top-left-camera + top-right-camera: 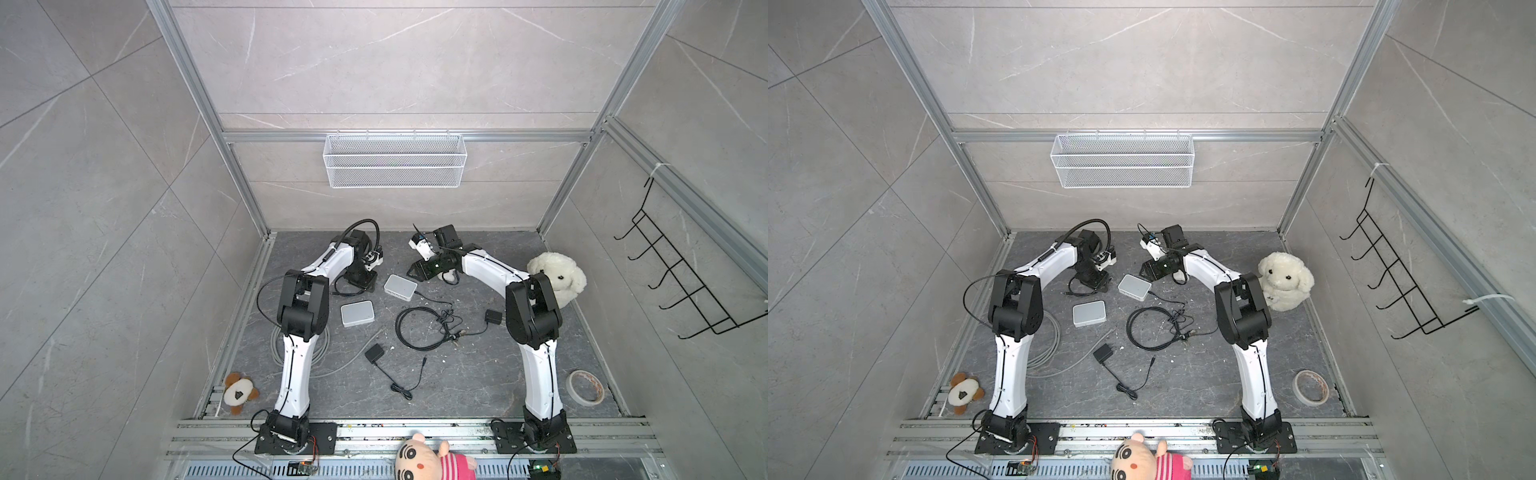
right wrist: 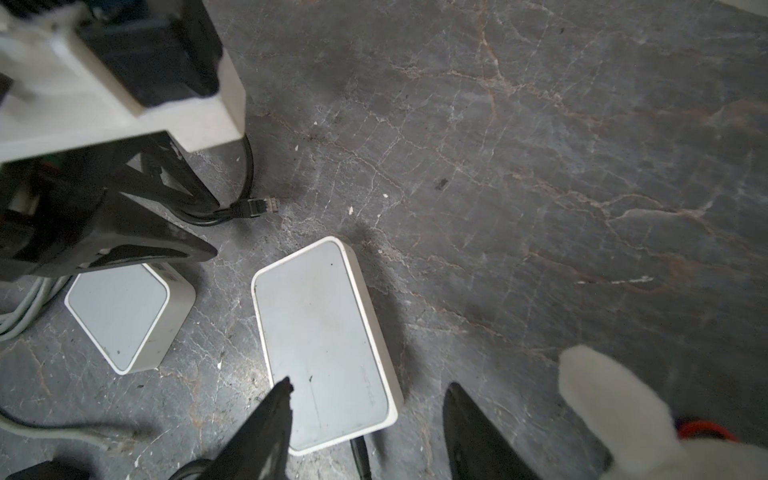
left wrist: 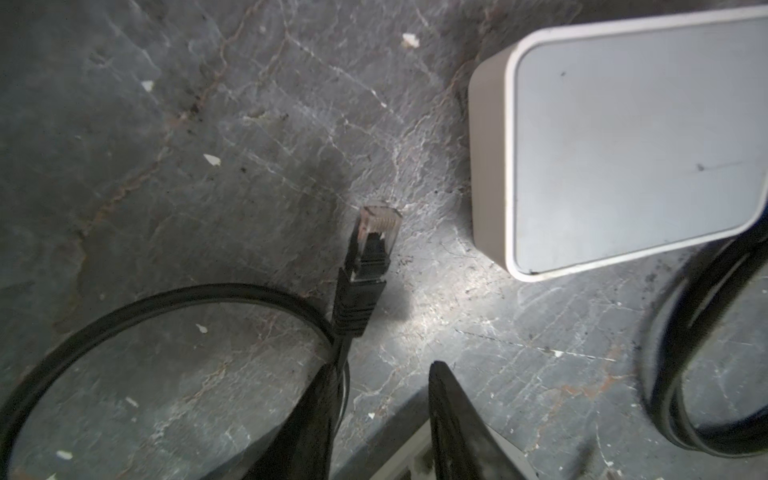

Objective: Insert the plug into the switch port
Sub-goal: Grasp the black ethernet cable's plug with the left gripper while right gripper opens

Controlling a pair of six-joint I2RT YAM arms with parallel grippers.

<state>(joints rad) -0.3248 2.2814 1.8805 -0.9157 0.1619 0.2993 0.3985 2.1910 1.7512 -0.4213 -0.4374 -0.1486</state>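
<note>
— Location of the plug [image 3: 376, 232]?
— Lying on the dark stone surface [image 3: 208, 124], just ahead of the left gripper [image 3: 382, 370], with its clear tip pointing away from the jaws. It is in no port. Its black cable [image 3: 166, 299] loops back and passes along one left finger. I cannot tell whether they touch.
— Left jaws?
— Moderately parted. Bare surface shows between them and nothing is clamped.
— The switch [image 2: 324, 345]?
— A white box, flat on the surface, apart from the plug. A dark lead leaves one end. A second switch [image 2: 129, 316] lies beside it, not touching.
— Right gripper [image 2: 370, 384]?
— Above the switch at the end with the lead. The jaws are wide and hold nothing. One fingertip overlaps the box's edge in the right wrist view, but contact cannot be confirmed.
— Top views?
— Both grippers are toward the far end of the surface, with the switch [image 1: 400, 286] roughly between them.
</note>
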